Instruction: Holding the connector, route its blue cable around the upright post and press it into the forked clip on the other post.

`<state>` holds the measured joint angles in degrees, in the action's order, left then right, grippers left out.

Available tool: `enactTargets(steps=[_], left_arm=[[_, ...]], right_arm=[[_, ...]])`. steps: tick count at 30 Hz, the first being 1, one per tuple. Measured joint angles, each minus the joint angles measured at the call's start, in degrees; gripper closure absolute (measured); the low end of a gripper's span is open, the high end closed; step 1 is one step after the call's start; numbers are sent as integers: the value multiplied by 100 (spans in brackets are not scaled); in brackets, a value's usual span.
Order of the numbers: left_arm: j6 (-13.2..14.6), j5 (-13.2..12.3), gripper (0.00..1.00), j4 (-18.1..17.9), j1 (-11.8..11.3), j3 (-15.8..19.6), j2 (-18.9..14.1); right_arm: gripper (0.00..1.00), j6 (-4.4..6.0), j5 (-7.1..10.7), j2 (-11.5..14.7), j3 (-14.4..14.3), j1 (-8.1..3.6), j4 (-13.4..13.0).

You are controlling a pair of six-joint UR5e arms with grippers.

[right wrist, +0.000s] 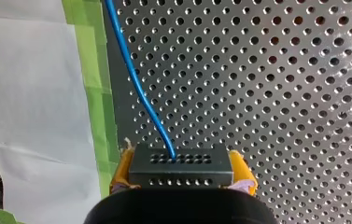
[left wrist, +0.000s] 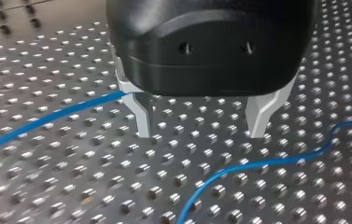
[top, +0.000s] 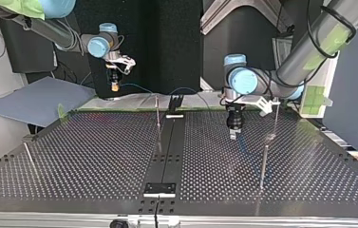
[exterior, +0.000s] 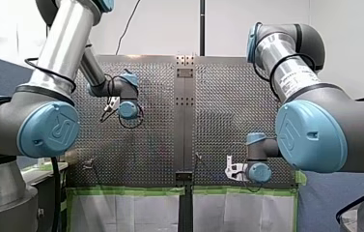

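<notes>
Right wrist view: clamped tight on the black connector (right wrist: 181,170) with my right gripper (right wrist: 181,159), yellow pads (right wrist: 241,170) pressed to both of its sides. Out of the connector's holed face, the blue cable (right wrist: 130,70) — running ahead of the gripper over the edge of the perforated table (right wrist: 281,93), beside green tape (right wrist: 96,93).

Top view: connector and right gripper at the upper left of the frame, hanging above the table's far edge. Right of centre, my left gripper (top: 233,135) pointing down just over the table, in the frame between a thin post (top: 157,111) at centre and a second post (top: 275,118) further right.

Left wrist view: metal fingers (left wrist: 143,121) apart, nothing between them — one stretch of cable beside a finger, another curving over the table ahead.
</notes>
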<state>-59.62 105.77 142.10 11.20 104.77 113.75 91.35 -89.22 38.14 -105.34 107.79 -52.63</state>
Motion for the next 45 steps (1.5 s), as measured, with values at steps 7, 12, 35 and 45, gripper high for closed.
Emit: enactTargets(steps=[7,12,35,45], left_arm=[[-12,-8,1,-54,7,3,256],[-47,-58,1,-92,10,3,287],[-397,-103,1,-330,-55,-44,378],[-393,-17,1,-444,71,-284,834]], right_arm=[[100,-1,0,2,0,10,10],[100,5,0,3,0,17,2],[100,26,18,0,0,45,-3],[100,33,43,0,0,47,11]])
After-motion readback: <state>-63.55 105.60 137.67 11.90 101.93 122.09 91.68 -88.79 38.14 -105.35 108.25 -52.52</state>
